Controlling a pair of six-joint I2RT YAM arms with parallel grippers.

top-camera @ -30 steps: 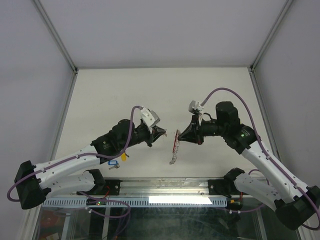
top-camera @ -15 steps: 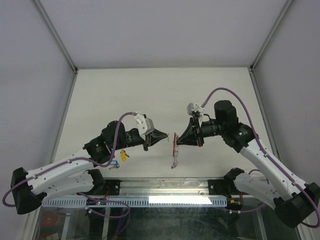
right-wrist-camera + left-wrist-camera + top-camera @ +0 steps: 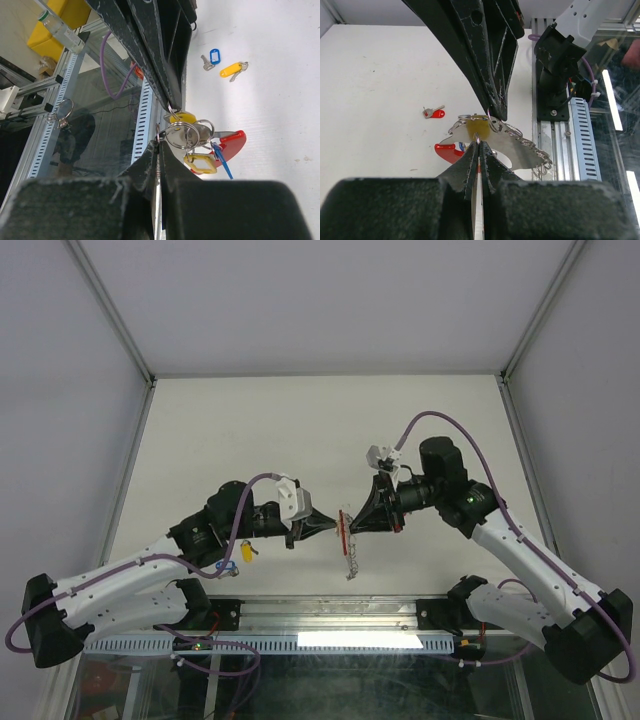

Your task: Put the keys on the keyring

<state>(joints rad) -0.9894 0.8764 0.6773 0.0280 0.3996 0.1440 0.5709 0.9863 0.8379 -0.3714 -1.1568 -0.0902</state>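
meeting in mid-air above the table (image 3: pixel 300 430), the two arms were at the threading step. the right gripper (image 3: pixel 358 523) was clenched on a silver ring of the keyring (image 3: pixel 347 540), whose red band and chain hung below it. the left gripper (image 3: pixel 322 528) was pinched tight on what looked like a yellow-tagged key (image 3: pixel 181 118), touching that ring. a blue-tagged key (image 3: pixel 214 55), a second yellow key (image 3: pixel 232 69) and a red-tagged key (image 3: pixel 435 113) lay loose on the table. next, i judged, the key's hole had to be worked onto the ring's split, needing fine alignment and a steady counter-hold.
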